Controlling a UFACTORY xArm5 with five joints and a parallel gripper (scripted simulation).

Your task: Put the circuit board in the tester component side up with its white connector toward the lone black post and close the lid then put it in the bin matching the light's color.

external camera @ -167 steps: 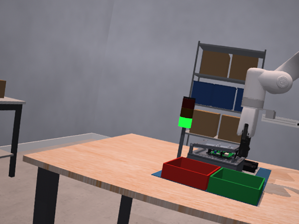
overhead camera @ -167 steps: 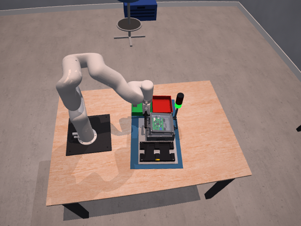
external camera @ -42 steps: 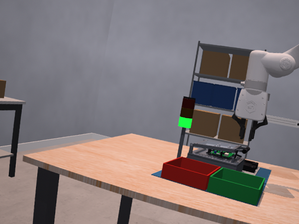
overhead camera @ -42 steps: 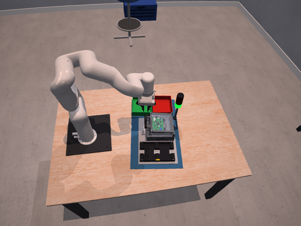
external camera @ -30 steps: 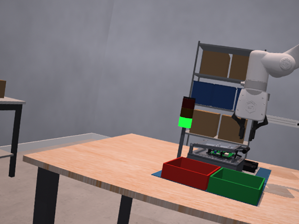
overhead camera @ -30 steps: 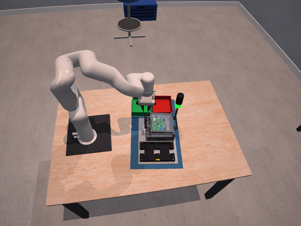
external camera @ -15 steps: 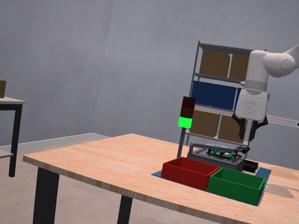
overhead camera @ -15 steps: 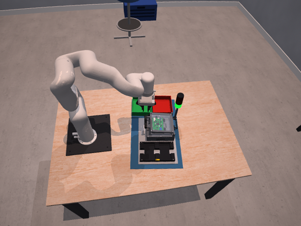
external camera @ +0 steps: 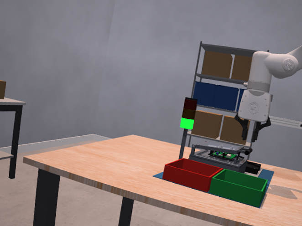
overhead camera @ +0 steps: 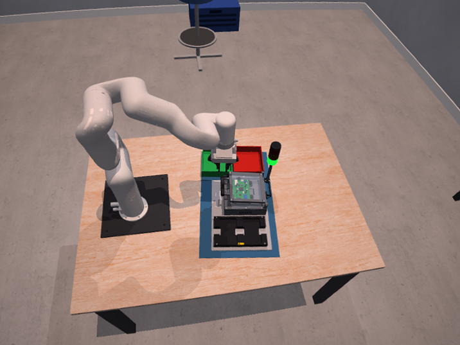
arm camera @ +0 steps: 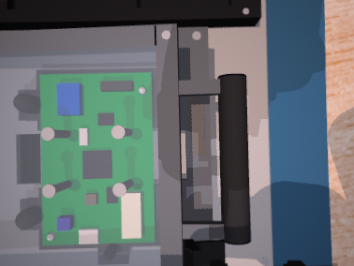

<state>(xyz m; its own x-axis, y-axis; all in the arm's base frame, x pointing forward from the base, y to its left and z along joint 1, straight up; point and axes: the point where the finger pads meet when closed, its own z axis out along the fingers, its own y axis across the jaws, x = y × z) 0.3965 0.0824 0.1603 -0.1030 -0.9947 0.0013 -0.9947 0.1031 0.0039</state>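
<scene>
Board [overhead camera: 241,188] [external camera: 226,156] [arm camera: 94,122] lies in the tester, under the clear lid [overhead camera: 247,202] [external camera: 217,149] [arm camera: 169,140], components up. Gripper [overhead camera: 223,168] [external camera: 248,139] [arm camera: 271,263] empty, fingers moderately spread, above the lid's left side. Signal light [overhead camera: 272,161] [external camera: 187,123] is green, so opening comes next, then green bin [overhead camera: 216,172] [external camera: 237,189], far left (not the red bin [overhead camera: 248,159] [external camera: 186,177] beside it).

To do it well: make sure the hook is free, pressing the black tab straight down if needed, then straddle or hook the black handle [overhead camera: 223,186] [external camera: 248,151] [arm camera: 234,159] and swing the lid rightward along its arc; a straight pull could drag it.

Hook engagement can't be told; fingertips barely enter the wrist view's bottom edge.
</scene>
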